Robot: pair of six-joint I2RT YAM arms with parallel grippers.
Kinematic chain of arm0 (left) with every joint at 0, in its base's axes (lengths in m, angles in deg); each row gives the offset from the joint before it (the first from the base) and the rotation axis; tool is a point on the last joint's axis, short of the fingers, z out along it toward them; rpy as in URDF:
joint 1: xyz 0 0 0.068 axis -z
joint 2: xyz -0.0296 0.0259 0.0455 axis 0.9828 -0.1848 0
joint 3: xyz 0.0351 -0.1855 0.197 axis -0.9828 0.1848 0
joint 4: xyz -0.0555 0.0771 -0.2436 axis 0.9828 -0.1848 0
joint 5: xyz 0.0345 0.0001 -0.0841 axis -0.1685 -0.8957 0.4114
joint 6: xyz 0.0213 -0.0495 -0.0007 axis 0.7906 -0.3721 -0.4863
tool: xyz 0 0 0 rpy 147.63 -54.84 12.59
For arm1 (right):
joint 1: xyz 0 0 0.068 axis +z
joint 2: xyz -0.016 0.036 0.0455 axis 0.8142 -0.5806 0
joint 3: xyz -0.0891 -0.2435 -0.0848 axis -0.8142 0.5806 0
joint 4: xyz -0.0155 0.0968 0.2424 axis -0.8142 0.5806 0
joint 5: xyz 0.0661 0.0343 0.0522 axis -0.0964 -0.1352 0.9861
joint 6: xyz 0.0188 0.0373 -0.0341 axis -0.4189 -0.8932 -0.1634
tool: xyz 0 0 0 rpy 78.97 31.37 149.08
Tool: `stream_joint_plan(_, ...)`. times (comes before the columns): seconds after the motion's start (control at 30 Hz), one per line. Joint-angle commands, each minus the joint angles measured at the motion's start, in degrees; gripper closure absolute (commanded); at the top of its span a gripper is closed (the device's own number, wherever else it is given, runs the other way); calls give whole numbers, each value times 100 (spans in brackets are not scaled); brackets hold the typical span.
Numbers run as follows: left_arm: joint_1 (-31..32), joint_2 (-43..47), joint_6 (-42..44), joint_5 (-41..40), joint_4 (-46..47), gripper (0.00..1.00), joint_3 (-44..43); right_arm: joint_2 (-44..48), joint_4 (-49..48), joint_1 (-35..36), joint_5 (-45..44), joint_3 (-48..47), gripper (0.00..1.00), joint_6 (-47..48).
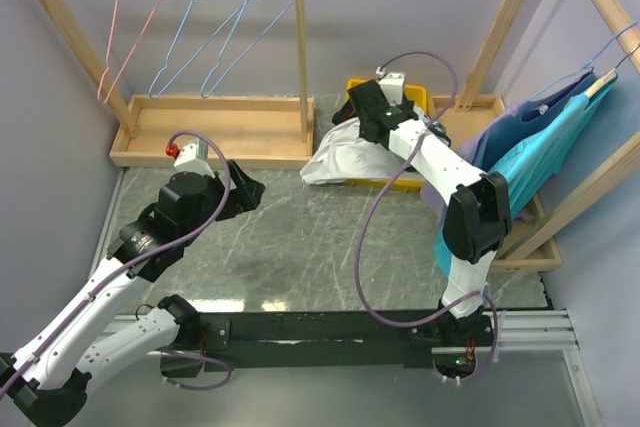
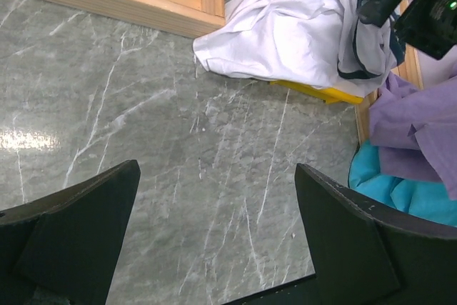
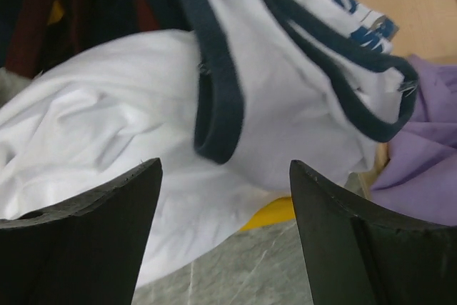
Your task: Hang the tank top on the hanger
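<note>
the tank top (image 1: 340, 159) lies crumpled half in, half over the near rim of the yellow bin (image 1: 415, 99) at the back of the table, its white body spilling toward the left onto the marble table (image 1: 300, 237). its navy-trimmed strap loops run roughly away from the right gripper (image 3: 225, 198), which hangs directly above them with fingers spread apart and nothing between them. so the cloth sits just below and ahead of that gripper, far nearer to it than to the left gripper (image 2: 214, 248), which is also wide open and empty, hovering over bare marble well to the left. the two light-blue hangers (image 1: 215, 32) hang on the wooden rack at back left, well apart from the shirt and on the left arm's side, which i judge makes the right arm the one to grasp the strap.
</note>
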Motion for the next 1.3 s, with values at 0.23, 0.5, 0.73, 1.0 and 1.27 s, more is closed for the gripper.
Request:
stream_joint_plan(0.23, 5, 121, 90, 92, 125, 3, 165, -500, -154, -494, 90, -773, 47, 284)
stream_joint_plan(0.5, 5, 147, 134, -5, 116, 3, 95, 139, 417, -222, 143, -1485, 100, 311)
stream_joint_plan(0.73, 5, 59, 143, 22, 160, 3, -90, 878, 1269, 595, 231, -3287, 100, 627)
stream_joint_plan(1.0, 5, 94, 152, -180, -42, 3, -476, 1764, 1446, 1745, 546, -3782, 100, 645)
stream_joint_plan(1.27, 5, 331, 72, -611, -438, 3, -697, 3084, 288, 2776, 1196, -814, 100, 171)
